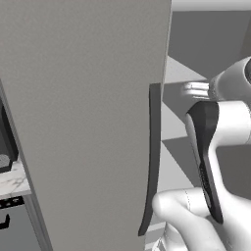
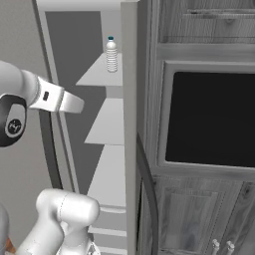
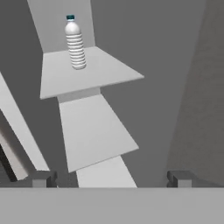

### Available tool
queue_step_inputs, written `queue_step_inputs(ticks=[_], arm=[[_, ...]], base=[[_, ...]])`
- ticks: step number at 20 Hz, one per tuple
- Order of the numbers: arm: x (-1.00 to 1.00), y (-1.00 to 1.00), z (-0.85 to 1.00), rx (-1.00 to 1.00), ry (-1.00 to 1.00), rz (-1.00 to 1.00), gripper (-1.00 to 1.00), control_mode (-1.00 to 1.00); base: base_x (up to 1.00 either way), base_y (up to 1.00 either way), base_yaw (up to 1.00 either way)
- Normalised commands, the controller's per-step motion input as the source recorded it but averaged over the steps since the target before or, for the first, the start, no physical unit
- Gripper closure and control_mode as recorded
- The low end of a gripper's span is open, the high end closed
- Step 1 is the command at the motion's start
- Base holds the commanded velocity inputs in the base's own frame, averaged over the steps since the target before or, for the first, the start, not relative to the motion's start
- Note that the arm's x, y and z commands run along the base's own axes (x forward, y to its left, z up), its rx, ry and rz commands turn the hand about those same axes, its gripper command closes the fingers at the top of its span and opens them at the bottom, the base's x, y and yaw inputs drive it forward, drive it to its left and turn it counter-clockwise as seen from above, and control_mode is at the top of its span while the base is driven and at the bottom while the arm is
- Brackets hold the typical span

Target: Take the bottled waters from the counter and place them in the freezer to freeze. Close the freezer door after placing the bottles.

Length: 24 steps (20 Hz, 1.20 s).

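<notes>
The freezer door point(image 1: 88, 122) stands swung open, its long dark handle point(image 1: 153, 157) facing the base, and the freezer point(image 2: 107, 149) shows its pale shelves. One bottled water point(image 3: 75, 43) stands upright on an upper shelf point(image 3: 87, 72). The claw point(image 3: 111, 178) hangs empty, fingertips point(image 3: 41, 178) wide apart.

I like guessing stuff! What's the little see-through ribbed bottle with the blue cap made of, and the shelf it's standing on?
The small clear ribbed bottle looks like thin glossy plastic: see-through, ridged walls. The pale grey freezer shelf under it looks like smooth matte plastic or painted metal; flat and plain, so I can't tell which.
</notes>
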Motion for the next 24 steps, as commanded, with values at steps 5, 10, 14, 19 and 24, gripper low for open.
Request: queue_step_inputs(ticks=[5, 10, 14, 19, 24], arm=[[-0.42, 0.0, -0.06, 0.03, 0.17, 0.02, -1.0, -1.0], [-0.34, 0.0, -0.22, 0.02, 0.18, 0.03, -1.0, -1.0], [-0.31, 0.0, -0.6, 0.01, 0.0, 0.02, -1.0, -1.0], [-0.09, 0.0, -0.53, 0.03, 0.02, 0.06, -1.0, -1.0], [0.0, 0.0, -0.38, 0.0, 0.14, 0.08, -1.0, -1.0]], base=[[0.0, 0.0, 0.0], [0.0, 0.0, 0.0], [0.0, 0.0, 0.0], [0.0, 0.0, 0.0], [0.0, 0.0, 0.0]])
